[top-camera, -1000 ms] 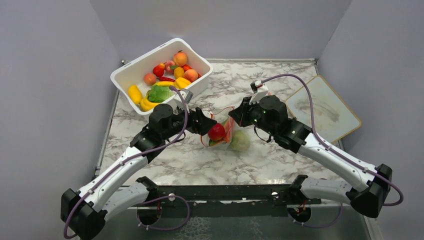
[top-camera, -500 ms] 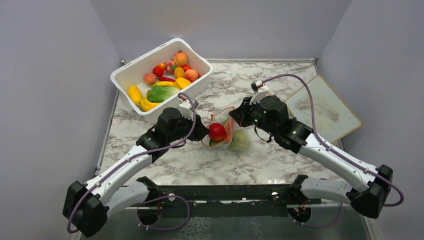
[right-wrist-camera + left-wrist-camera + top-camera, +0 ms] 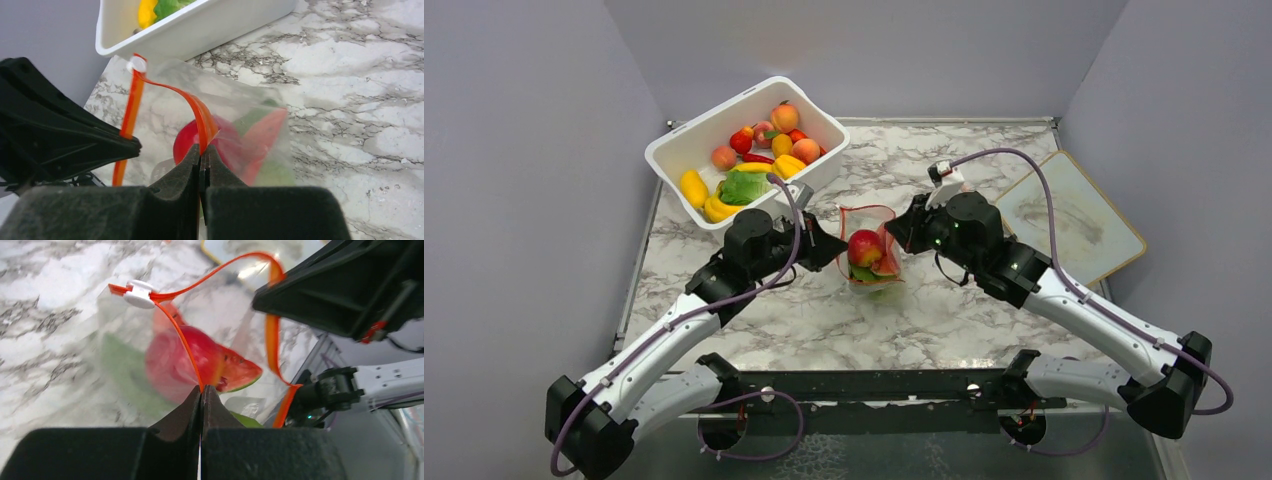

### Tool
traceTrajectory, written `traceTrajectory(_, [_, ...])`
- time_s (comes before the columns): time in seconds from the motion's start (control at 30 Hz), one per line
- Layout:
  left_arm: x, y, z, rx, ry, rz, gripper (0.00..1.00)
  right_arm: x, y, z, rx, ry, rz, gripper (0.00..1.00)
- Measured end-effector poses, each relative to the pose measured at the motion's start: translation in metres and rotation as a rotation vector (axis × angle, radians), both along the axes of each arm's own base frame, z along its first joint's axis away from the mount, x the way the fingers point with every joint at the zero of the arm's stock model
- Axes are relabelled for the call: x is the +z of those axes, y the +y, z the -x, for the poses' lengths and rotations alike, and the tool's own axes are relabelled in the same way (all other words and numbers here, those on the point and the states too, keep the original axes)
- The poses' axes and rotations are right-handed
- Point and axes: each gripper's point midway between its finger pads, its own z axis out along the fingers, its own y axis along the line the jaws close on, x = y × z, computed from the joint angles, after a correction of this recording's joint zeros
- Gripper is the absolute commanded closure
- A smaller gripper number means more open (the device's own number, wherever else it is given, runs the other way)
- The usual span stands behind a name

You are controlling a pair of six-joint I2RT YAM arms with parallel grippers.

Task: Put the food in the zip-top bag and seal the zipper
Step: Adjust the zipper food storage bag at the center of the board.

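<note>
The clear zip-top bag [image 3: 870, 250] stands mouth-up at mid table between both arms. Its orange-red zipper [image 3: 175, 327] gapes open, with a white slider [image 3: 139, 293] at the far end. Inside lie food pieces: a red round fruit [image 3: 864, 247], a watermelon slice [image 3: 239, 371] and something green [image 3: 125, 370]. My left gripper [image 3: 201, 389] is shut on the near side of the zipper strip. My right gripper [image 3: 202, 150] is shut on the opposite side of the zipper [image 3: 200, 117]. More food, such as peaches, peppers and a leafy green [image 3: 742, 186], is in the white tub.
The white tub [image 3: 692, 137] stands at the back left, just behind my left arm. A flat board [image 3: 1074, 215] lies at the right edge of the table. Grey walls enclose the table on three sides.
My left gripper closed on the bag's zipper strip. The bag's sagging mouth was spread wider open. The right gripper kept its hold.
</note>
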Motion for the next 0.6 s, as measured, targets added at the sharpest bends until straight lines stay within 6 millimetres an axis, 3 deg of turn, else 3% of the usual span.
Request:
traceTrajectory(0.1, [0.026, -0.003, 0.001, -0.002, -0.035, 0.072, 1.00, -0.002, -0.004, 0.001, -0.010, -0.003, 0.003, 0.99])
traceTrajectory(0.17, [0.031, -0.004, 0.001, 0.001, -0.038, 0.089, 1.00, -0.006, -0.006, 0.003, -0.011, 0.004, 0.010, 0.99])
traceTrajectory(0.33, [0.030, -0.003, -0.001, 0.016, -0.026, 0.092, 1.00, -0.005, -0.009, 0.005, -0.012, 0.004, 0.011, 0.99])
traceTrajectory(0.6, [0.017, 0.001, -0.008, 0.060, 0.005, 0.050, 1.00, 0.018, -0.019, 0.012, -0.021, -0.043, -0.036, 0.99])
